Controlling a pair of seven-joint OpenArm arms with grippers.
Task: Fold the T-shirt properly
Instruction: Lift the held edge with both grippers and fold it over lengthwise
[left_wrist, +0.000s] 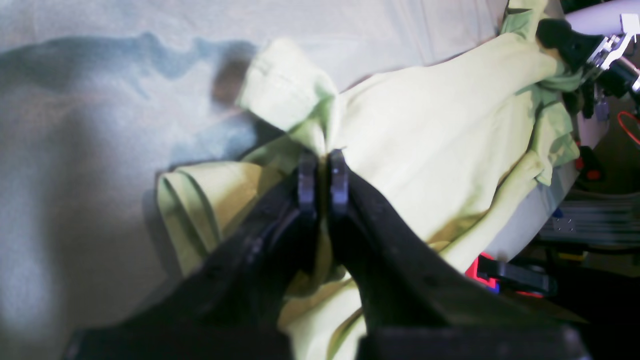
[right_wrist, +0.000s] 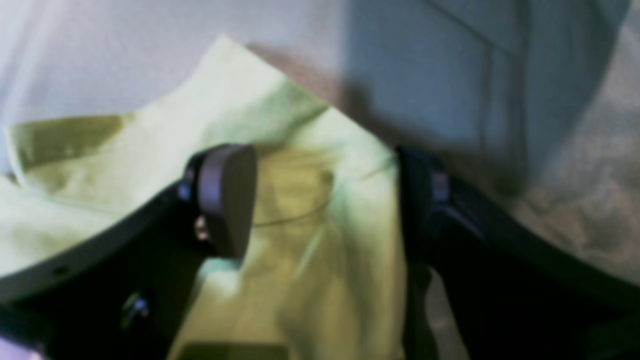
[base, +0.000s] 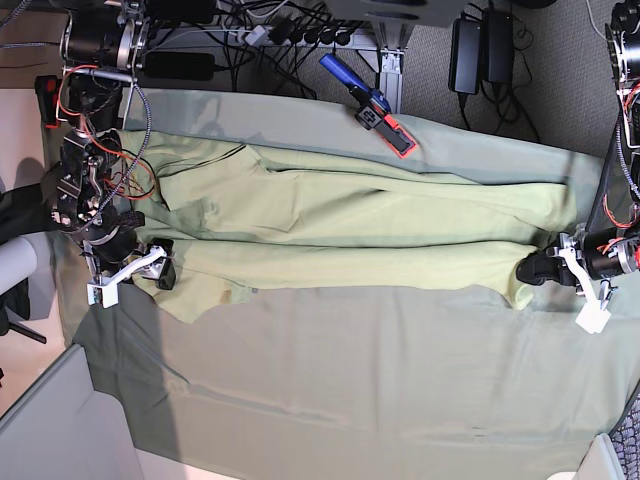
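The pale yellow-green T-shirt lies stretched in a long folded band across the table. In the base view my left gripper is at the band's right end. In the left wrist view that gripper is shut, pinching a bunched ridge of the T-shirt. My right gripper sits at the band's left end. In the right wrist view it stands wide open astride the T-shirt, with fabric lying loose between one round pad and the other finger.
A grey-green table cloth covers the table under the shirt. A blue-handled tool with a red and black end lies at the far edge. Cables and power bricks lie beyond it. A grey panel corner stands front left.
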